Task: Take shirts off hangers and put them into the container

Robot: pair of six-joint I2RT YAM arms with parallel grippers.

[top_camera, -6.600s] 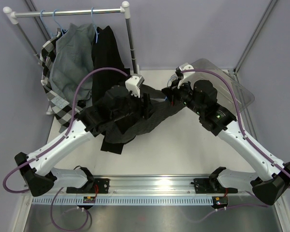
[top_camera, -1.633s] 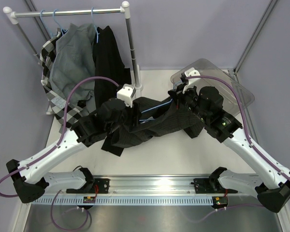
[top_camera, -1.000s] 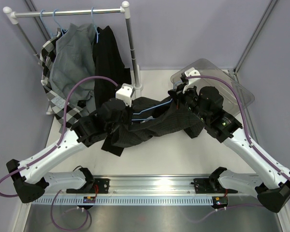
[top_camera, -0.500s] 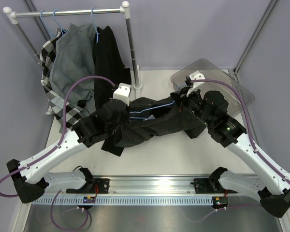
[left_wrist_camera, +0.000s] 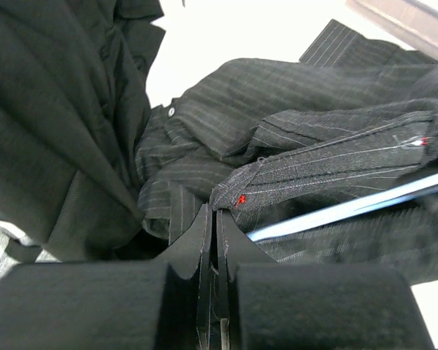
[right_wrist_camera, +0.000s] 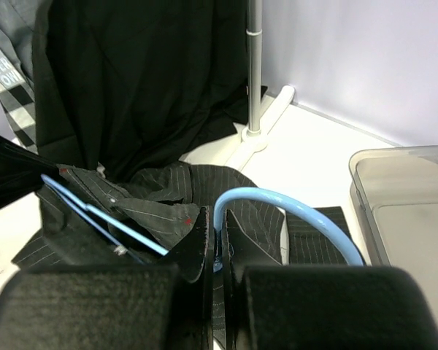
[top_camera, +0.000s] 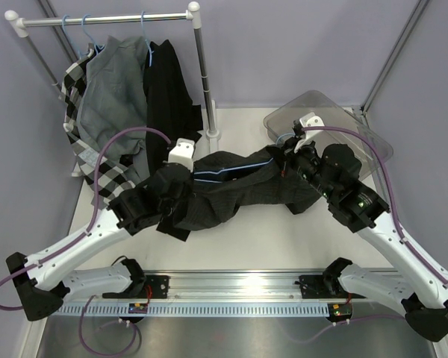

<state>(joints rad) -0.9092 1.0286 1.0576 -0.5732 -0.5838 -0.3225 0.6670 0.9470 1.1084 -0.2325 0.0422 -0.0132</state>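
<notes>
A black pinstriped shirt (top_camera: pixel 246 190) hangs stretched above the table between my two grippers. A light-blue wire hanger (top_camera: pixel 216 174) is still inside it. My left gripper (top_camera: pixel 188 177) is shut on a folded hem of this shirt (left_wrist_camera: pixel 306 171), and the hanger's wire (left_wrist_camera: pixel 328 213) runs just to its right. My right gripper (right_wrist_camera: pixel 217 213) is shut on the foot of the hanger's hook (right_wrist_camera: pixel 293 200), just left of the container (top_camera: pixel 366 138). A second black shirt (top_camera: pixel 168 89) hangs on the rack from its own hanger (top_camera: pixel 145 41).
The clothes rack's post (top_camera: pixel 201 67) and white foot (top_camera: pixel 211 134) stand at the back, left of centre. A grey shirt (top_camera: pixel 108 97) and a checked shirt (top_camera: pixel 78 82) hang on it. The container's near wall (right_wrist_camera: pixel 394 189) is at the right wrist's right.
My left gripper has closed on the shirt's hem and drawn back a little to the left. The right gripper has carried the hanger's hook to the right, pulling the shirt out longer.
</notes>
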